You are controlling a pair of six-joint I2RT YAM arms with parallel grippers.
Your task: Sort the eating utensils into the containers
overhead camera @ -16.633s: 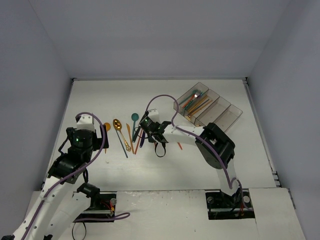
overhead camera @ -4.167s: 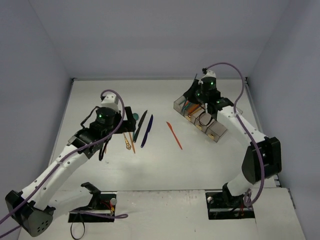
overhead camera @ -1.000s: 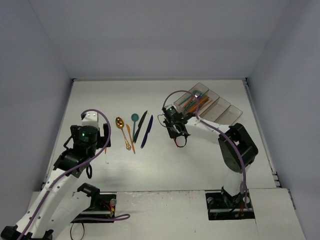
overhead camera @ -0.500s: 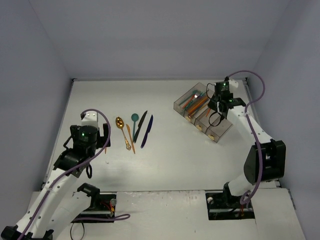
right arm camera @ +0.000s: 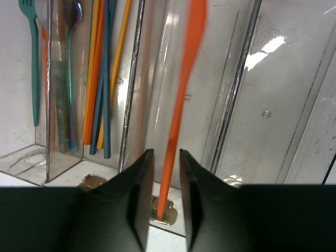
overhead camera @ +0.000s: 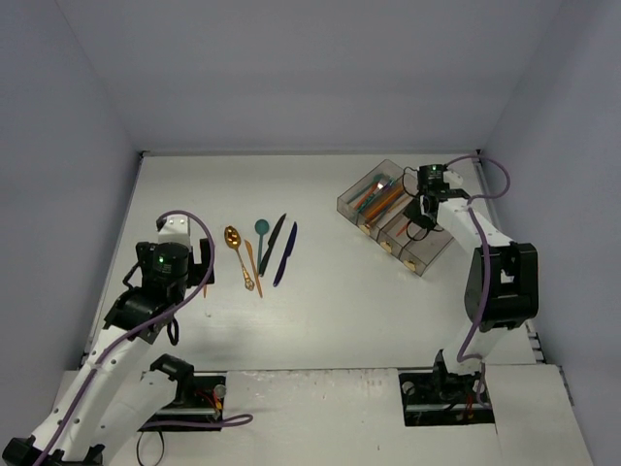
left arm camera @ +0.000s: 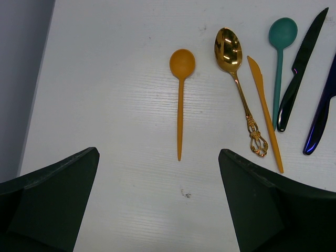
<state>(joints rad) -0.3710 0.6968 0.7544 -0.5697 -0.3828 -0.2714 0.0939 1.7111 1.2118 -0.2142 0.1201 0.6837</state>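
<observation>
Pinching the orange knife just lifted from the table, the right gripper points it ahead of its jaws over the containers; release looks next.

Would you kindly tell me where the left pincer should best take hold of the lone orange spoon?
Probably mid-handle: bring the left pincer straight down over the orange spoon, fingers either side of its thin straight stem. It lies flat on the table, with bare surface both sides and the gold spoon well apart.
</observation>
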